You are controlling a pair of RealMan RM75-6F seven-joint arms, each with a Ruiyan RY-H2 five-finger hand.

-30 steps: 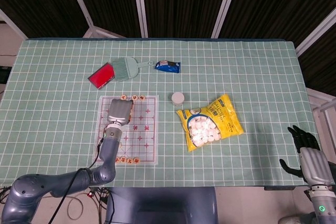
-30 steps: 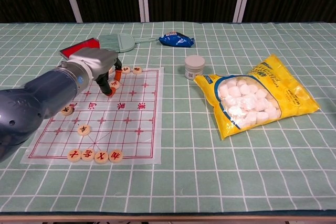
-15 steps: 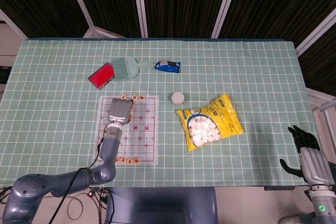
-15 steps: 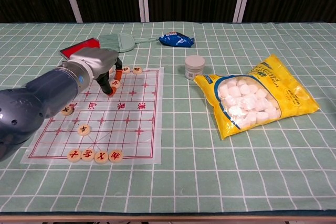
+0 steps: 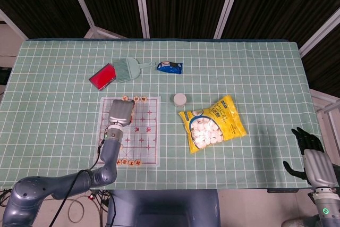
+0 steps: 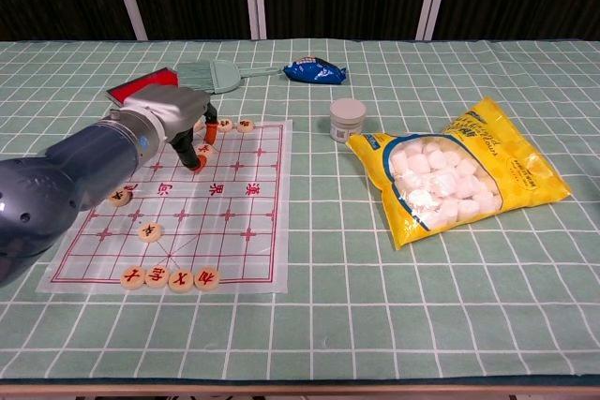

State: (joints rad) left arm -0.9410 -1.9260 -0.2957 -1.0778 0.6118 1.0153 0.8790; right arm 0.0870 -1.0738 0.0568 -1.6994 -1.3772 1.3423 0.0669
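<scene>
- The head view looks steeply down from high above the near edge, taking in the whole table [image 5: 255, 73] out to its far edge and the dark panels behind.
- It sits far off; the board [image 5: 129, 131] and the bag [image 5: 212, 124] look small.
- The right hand [image 5: 309, 155] shows only here, off the table's near right corner.
- The chest view sits low at the near edge, faces across the table [image 6: 309, 325] and is much closer.
- There the left arm [image 6: 56, 189] fills the near left.
- Both views share the board [image 6: 178, 208], bag [image 6: 459, 175], jar [image 6: 347, 119] and brush [image 6: 211, 74].
</scene>
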